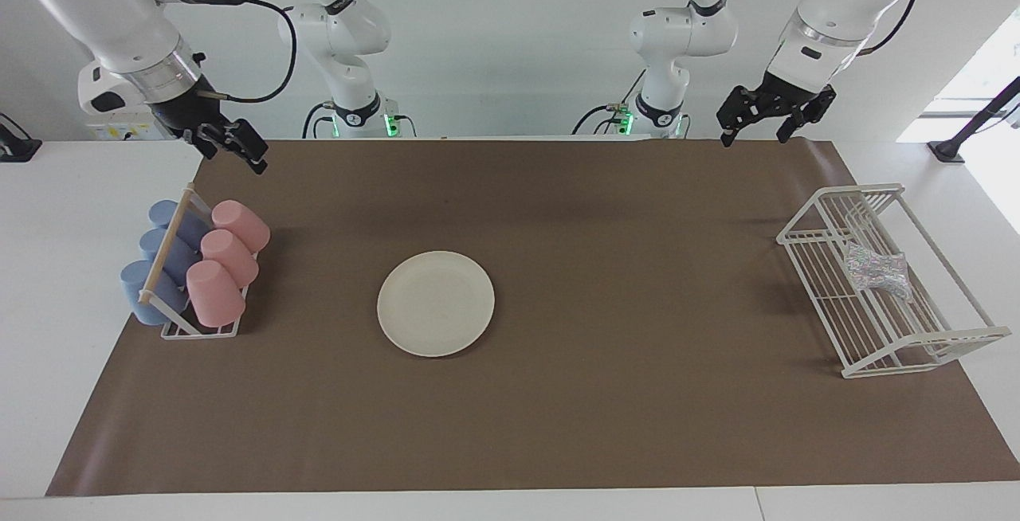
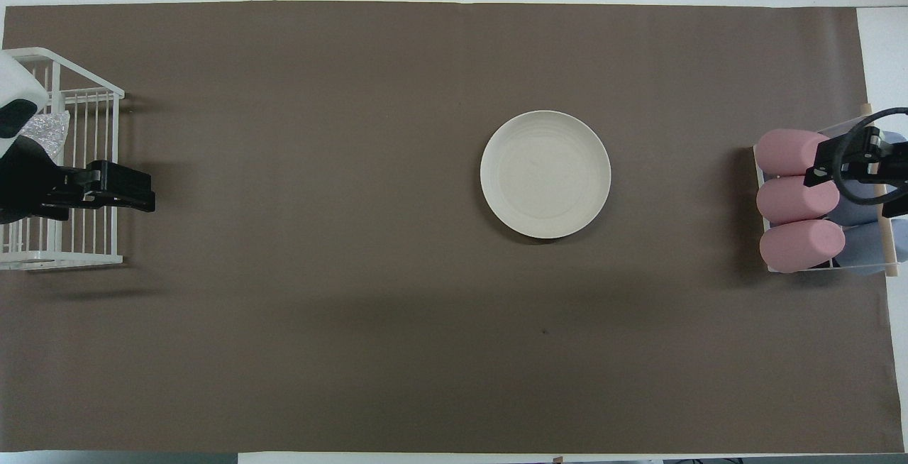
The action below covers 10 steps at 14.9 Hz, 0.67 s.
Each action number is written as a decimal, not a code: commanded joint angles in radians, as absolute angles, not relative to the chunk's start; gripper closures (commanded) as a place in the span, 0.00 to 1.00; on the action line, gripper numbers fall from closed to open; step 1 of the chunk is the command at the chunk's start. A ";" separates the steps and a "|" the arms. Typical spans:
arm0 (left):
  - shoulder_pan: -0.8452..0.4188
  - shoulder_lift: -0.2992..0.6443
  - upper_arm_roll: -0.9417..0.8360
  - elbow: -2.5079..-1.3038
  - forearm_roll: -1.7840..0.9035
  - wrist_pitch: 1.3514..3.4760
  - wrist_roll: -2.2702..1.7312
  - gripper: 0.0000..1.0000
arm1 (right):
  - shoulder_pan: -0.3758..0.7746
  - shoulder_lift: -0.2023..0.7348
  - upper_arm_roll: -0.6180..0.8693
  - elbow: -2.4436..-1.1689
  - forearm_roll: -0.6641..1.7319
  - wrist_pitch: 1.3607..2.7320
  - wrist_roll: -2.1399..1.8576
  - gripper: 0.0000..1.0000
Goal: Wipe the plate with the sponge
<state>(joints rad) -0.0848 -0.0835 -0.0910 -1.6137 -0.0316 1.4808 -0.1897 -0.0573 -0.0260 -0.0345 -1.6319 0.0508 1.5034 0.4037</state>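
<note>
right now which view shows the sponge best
The facing view. There the sponge lies in full sight on the wire rack at the left arm's end of the table, nothing in front of it. In the overhead view only a corner of it shows at the frame's edge, the rest covered by the left arm.

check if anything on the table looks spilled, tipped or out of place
Nothing stands out. The round cream-white plate lies flat and bare on the brown mat. The crinkled silvery sponge sits in the white wire rack. The pink and blue cups lie in rows in their holder. Both grippers, left and right, hang open and empty.
</note>
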 commanded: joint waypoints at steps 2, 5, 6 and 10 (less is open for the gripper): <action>-0.072 -0.086 -0.095 -1.637 0.030 1.541 -0.199 0.00 | -0.042 -0.060 -0.029 -1.680 0.038 1.493 0.639 0.00; -0.101 -0.072 -0.101 -1.731 0.251 1.610 -0.216 0.00 | -0.015 -0.081 -0.029 -1.721 0.038 1.493 0.700 0.00; -0.112 -0.065 -0.103 -1.762 0.321 1.636 -0.239 0.00 | -0.015 -0.087 -0.029 -1.733 0.037 1.493 0.692 0.00; -0.179 0.055 -0.103 -1.851 0.643 1.710 -0.377 0.00 | -0.021 -0.087 -0.031 -1.735 0.049 1.497 0.838 0.00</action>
<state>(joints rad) -0.1332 -0.0096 -0.1089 -1.8170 0.4995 1.6711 -0.2945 -0.0155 -0.0602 -0.0340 -1.7045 0.0508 1.4923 0.7337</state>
